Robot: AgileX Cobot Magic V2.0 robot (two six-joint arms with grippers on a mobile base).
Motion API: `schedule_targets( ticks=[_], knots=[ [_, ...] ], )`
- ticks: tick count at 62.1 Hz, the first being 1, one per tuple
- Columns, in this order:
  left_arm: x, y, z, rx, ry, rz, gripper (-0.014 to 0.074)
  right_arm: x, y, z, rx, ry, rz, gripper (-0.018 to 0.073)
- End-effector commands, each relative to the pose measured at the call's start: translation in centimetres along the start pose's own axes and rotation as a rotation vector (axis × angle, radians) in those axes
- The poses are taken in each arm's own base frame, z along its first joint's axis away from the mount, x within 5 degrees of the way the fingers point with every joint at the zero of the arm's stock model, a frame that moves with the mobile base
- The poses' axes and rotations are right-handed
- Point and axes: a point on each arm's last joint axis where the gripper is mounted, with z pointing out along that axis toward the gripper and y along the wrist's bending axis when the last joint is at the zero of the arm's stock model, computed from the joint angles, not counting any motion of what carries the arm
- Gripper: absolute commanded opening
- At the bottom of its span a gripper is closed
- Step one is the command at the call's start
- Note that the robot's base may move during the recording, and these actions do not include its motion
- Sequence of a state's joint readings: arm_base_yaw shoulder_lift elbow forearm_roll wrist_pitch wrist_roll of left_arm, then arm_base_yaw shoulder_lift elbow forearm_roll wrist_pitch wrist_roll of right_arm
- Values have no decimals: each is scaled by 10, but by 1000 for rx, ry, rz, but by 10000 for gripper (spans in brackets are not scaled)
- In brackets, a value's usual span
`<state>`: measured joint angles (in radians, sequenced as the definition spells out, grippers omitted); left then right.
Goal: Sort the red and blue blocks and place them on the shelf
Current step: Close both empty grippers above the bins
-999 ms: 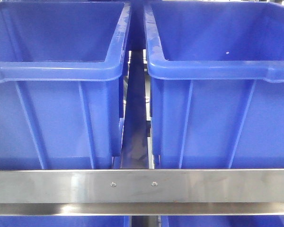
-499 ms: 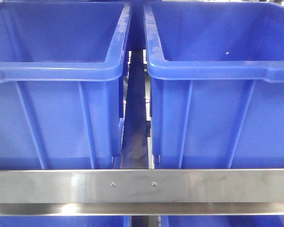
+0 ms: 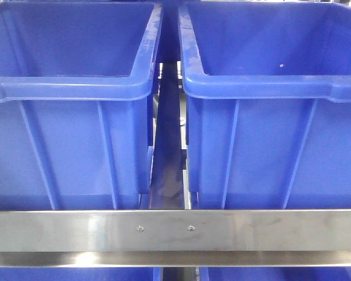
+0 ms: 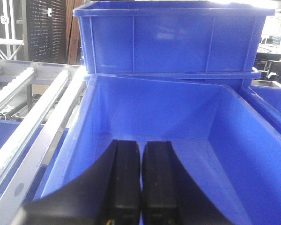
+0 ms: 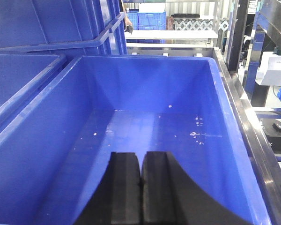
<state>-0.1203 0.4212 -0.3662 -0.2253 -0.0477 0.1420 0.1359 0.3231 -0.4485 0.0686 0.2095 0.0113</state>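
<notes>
Neither the red nor the blue block shows in any view. The shelf's brushed-steel front rail (image 3: 175, 228) with two small screws runs across the bottom of the front view. My left gripper (image 4: 141, 145) is shut with nothing between its black fingers, hovering over the inside of a large blue bin (image 4: 234, 154). My right gripper (image 5: 141, 155) is also shut and holds nothing, above the floor of another large blue bin (image 5: 145, 89), which has white specks on it.
Two blue bins (image 3: 70, 88) (image 3: 269, 88) stand side by side behind the rail, a narrow gap (image 3: 167, 152) between them. Another bin (image 4: 168, 37) is stacked behind the left one. Roller tracks (image 4: 33, 117) run left of it. A steel frame (image 5: 246, 117) borders the right bin.
</notes>
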Motion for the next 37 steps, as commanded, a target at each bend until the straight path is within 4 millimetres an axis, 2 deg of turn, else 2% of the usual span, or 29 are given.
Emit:
schedule_targets(
  ticks=[1,19,37],
  knots=[
    [-18,1,0,-13,-113,-6,126,-18,1,-2,-2,-118,-1,45],
    [-18,1,0,-13,-113,-6,126,-18,1,-2,-2,-122,-1,45],
    [-18,1,0,-13,-113,-6,126,8,-6,3,63,-50,-5,45]
  ],
)
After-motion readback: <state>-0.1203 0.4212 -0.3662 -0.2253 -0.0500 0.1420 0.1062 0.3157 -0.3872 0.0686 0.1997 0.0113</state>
